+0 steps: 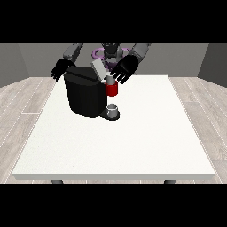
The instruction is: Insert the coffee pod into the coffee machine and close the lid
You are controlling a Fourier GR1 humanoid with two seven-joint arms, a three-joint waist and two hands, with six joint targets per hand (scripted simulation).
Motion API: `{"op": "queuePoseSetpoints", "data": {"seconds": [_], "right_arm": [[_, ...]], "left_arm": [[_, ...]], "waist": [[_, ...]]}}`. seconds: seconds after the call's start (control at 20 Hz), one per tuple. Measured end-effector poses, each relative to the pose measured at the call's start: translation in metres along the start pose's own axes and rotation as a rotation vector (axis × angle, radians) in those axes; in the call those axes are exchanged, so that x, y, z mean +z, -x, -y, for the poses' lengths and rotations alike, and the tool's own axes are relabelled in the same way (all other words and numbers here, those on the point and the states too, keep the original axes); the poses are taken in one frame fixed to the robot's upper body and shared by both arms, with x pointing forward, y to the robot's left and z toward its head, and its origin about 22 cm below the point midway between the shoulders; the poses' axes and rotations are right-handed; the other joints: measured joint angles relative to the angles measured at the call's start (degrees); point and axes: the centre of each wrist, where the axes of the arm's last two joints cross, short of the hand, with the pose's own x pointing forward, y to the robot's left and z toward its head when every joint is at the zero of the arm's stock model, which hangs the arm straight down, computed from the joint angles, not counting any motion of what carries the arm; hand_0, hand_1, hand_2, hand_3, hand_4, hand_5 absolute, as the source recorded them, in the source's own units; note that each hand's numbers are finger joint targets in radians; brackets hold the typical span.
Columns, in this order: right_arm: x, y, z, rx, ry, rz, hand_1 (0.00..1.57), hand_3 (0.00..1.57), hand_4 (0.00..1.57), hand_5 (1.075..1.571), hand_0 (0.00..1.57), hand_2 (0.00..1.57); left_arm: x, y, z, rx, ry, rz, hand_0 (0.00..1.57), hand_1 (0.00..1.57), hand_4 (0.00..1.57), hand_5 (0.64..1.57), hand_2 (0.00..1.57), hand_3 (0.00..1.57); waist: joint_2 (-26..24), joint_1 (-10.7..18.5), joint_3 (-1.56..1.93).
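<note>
a: where's the coffee machine (84, 95)?
b: upper left of centre on the white table (133, 142), lid (100, 70) tilted up, small cup (113, 109) at its base.
a: the pod?
b: can't tell (maybe hidden).
a: and the 2 hands?
b: hand at the view's right (124, 70) spreads its fingers above the red part (112, 89); hand at the view's left (60, 70) hangs relaxed, holding nothing.

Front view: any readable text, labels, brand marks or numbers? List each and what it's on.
None readable.
Coffee machine: plain black body, no brand or label shows.
Red pod holder: plain red, no print.
Small grey cup on the machine's base: no marking.
Raised grey lid: blank.
White table: no signs or numbers.
Both hands, at the view's left and right: plain black.
</note>
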Motion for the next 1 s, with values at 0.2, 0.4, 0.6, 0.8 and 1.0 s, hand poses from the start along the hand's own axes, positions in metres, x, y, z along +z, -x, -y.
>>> {"op": "queuePoseSetpoints", "data": {"seconds": [0.2,0.4,0.6,0.8,1.0], "right_arm": [[0.003,0.005,0.003,-0.006,0.005,-0.012,0.0,0.0,0.51,1.571,0.0,0.0],[0.003,0.004,0.006,-0.011,0.016,-0.015,0.0,0.0,0.51,1.571,0.0,0.0],[0.0,0.0,0.007,-0.012,0.027,0.001,0.0,0.0,0.44,1.571,0.0,0.0],[0.001,-0.001,0.005,-0.012,0.021,0.015,0.0,0.0,0.44,1.571,0.0,0.0],[0.001,0.002,0.008,-0.014,0.03,0.002,0.0,0.0,0.44,1.571,0.0,0.0]], "left_arm": [[0.0,-0.001,0.009,-0.004,0.011,0.003,1.2,1.2,0.52,1.571,1.28,1.21],[-0.001,0.0,0.007,-0.006,0.026,-0.008,1.18,1.18,0.49,1.571,1.25,1.19],[0.0,0.001,0.008,-0.007,0.029,-0.009,1.24,1.24,0.49,1.571,1.28,1.2],[0.0,0.002,0.002,-0.005,0.028,-0.009,1.22,1.22,0.48,1.571,1.27,1.17],[-0.001,0.001,0.017,-0.002,0.046,-0.014,1.2,1.2,0.46,1.571,1.23,1.09]], "waist": [[-0.27,0.39,0.01],[-0.65,0.5,0.0],[-0.07,0.62,0.04],[0.6,0.48,0.04],[0.34,0.79,0.04]]}}
